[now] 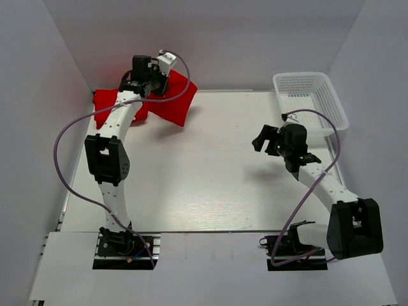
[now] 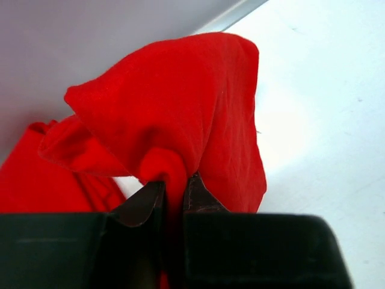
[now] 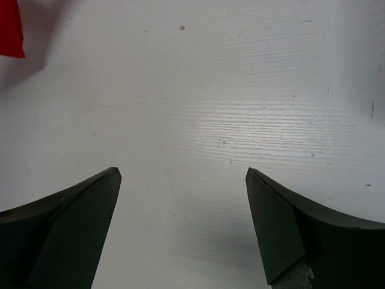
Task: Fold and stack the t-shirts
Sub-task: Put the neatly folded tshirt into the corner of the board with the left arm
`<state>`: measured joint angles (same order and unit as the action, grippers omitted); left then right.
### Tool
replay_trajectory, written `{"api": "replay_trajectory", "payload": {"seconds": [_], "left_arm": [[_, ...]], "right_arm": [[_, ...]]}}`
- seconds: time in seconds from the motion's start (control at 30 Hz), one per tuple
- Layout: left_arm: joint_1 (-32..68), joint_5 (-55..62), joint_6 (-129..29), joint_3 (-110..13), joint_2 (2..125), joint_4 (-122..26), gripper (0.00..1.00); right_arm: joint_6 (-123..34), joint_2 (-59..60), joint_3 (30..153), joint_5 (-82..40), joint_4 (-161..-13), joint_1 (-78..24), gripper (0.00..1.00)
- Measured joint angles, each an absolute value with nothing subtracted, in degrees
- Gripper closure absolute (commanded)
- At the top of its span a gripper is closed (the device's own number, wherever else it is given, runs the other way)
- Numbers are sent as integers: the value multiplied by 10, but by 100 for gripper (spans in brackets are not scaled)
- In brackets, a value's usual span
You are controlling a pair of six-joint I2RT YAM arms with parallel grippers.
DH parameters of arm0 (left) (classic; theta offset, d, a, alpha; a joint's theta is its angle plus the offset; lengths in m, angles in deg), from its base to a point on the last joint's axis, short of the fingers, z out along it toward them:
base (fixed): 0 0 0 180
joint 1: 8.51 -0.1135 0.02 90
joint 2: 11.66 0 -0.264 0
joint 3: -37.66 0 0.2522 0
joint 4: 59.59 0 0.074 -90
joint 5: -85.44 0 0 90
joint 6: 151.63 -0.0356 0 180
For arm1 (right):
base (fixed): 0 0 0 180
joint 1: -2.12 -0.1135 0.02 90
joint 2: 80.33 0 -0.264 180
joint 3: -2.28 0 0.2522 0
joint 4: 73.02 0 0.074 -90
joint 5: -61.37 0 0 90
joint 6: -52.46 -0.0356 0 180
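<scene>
Cloth of a red t-shirt (image 2: 180, 102) is pinched tight between the left jaws; the left wrist view shows this. From above, the shirt hangs below them, beside more red cloth (image 1: 105, 105). Right jaws gape wide over the counter (image 3: 240, 90), holding nothing, far from the shirt.

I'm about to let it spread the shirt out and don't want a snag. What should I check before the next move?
1. Left tool shut on the shirt: ok, cloth is pinched in it.
2. Right tool open and empty: ok, above bare table.
3. Only one shirt in the grip: cannot tell, more red cloth bunches behind it.
4. A free corner for the right tool to take: cannot tell, the shirt hangs crumpled.
5. Basket away from the shirt: ok, it sits in the far right corner.
</scene>
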<state>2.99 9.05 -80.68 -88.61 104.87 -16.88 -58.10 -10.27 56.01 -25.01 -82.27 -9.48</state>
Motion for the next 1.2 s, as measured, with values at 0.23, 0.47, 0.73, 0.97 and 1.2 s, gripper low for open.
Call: {"api": "replay_trajectory", "payload": {"seconds": [0.23,0.47,0.73,0.97,1.2], "left_arm": [[-22,127,-831,-969,1111,-113,100],[-58,144,-848,-1001,1126,-87,100],[-91,161,-852,-1021,1126,-85,100],[-119,169,-862,-1021,1125,-86,100],[-153,190,-855,-1044,1128,-103,100]], "right_arm": [[-581,-66,587,-241,-823,-95,10],[-584,-26,624,-227,-821,-95,10],[-598,13,632,-206,-810,-96,10],[-599,21,648,-203,-806,-97,10],[-601,27,651,-208,-806,-103,10]]}}
